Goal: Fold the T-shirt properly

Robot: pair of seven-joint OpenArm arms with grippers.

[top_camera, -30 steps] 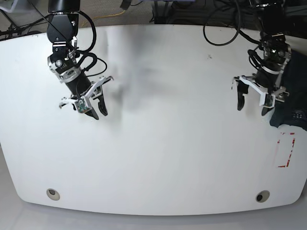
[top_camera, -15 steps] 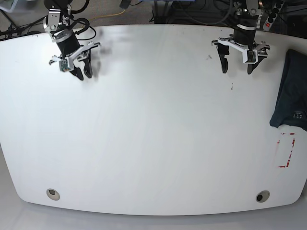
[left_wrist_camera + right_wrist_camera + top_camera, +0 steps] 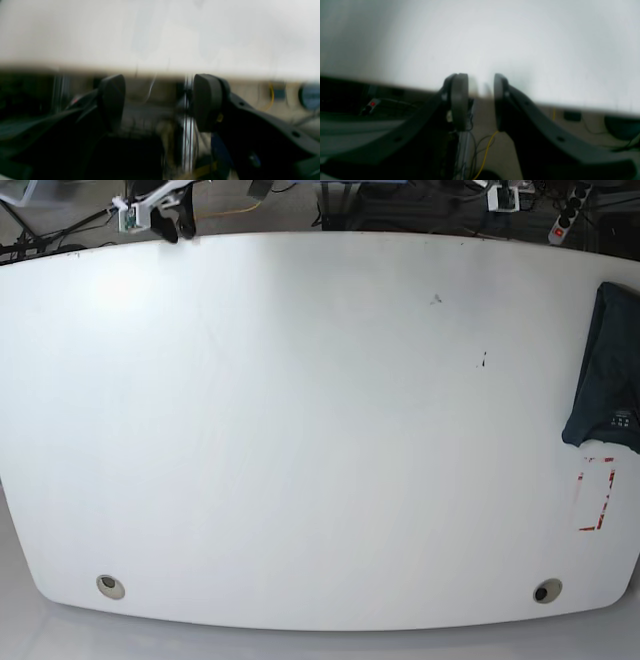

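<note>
The T-shirt (image 3: 608, 370) lies folded into a narrow dark bundle at the table's far right edge, its small white label (image 3: 621, 420) showing near its front end. Both grippers are far from it, pulled back over the table's far edge. My right gripper (image 3: 172, 224) peeks in at the top left of the base view. In its wrist view it (image 3: 480, 100) stands open by a narrow gap, holding nothing. Of my left gripper (image 3: 503, 197) only a white bit shows at the top right. Its wrist view shows it (image 3: 160, 100) partly open and holding nothing.
The white table (image 3: 300, 430) fills the base view. A red tape rectangle (image 3: 597, 495) is marked just in front of the shirt. Two round holes (image 3: 111, 585) (image 3: 546, 590) sit near the front corners. Cables and a power strip (image 3: 565, 205) lie beyond the far edge.
Both arms have drawn back from over the table to beyond its far edge, almost out of the base view. The shirt has not moved.
</note>
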